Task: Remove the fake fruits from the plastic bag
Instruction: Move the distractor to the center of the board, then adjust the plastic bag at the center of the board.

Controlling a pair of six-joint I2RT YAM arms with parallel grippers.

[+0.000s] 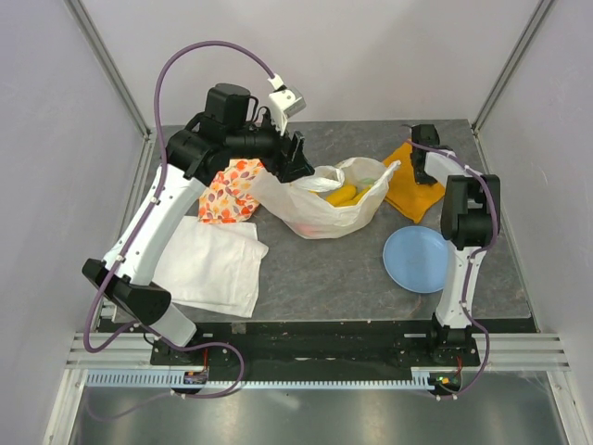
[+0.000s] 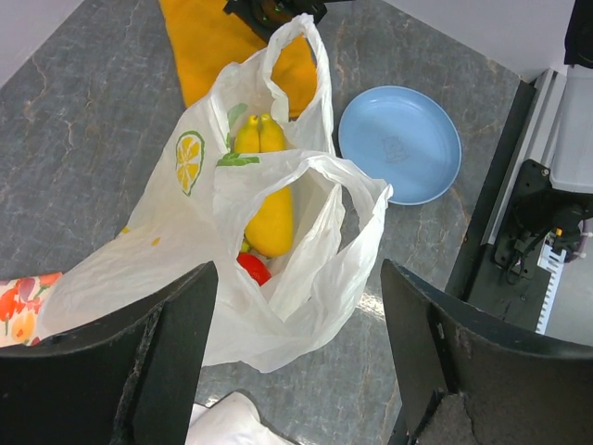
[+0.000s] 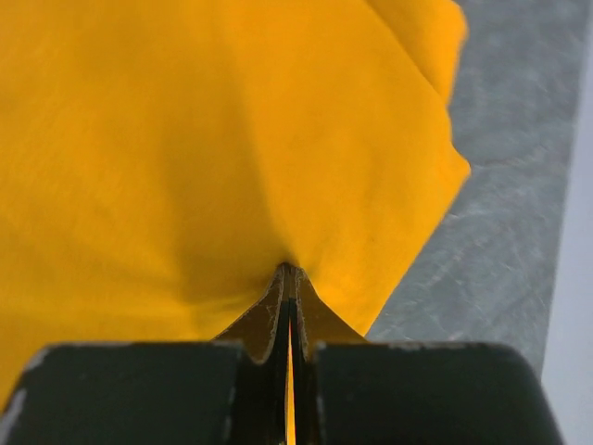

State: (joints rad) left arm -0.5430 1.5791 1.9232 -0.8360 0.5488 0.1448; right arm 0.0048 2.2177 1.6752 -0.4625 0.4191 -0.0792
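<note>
– While the left gripper point(image 2: 296, 278) was hanging over the bag, was it holding anything?

– Nope, nothing that I could see. It was spread wide, fingers point(image 2: 139, 362) either side of the plastic bag point(image 2: 185, 250), high above its open mouth. They weren't touching the plastic. The fake fruits point(image 1: 345, 193) were all inside the bag: yellow bananas point(image 2: 271, 221) and a red one point(image 2: 252, 268) tucked under them, with a lemon slice point(image 2: 189, 159) printed on the bag's wall.

– And the right gripper point(image 3: 289, 306)?

– Clamped tight on a plain orange cloth point(image 3: 185, 139), with a fold pinched between the jaws. That cloth lay just right of the bag, with one bag handle draped over its edge.

– What else was around the bag?

– A blue plate point(image 1: 422, 260) sat to the bag's near right, not touching it. A floral cloth point(image 1: 232, 190) was right up against the bag's left side, and a white cloth point(image 1: 213, 264) lay nearer the arms, to the bag's left. Everything sat on a grey table point(image 1: 352, 287).
</note>
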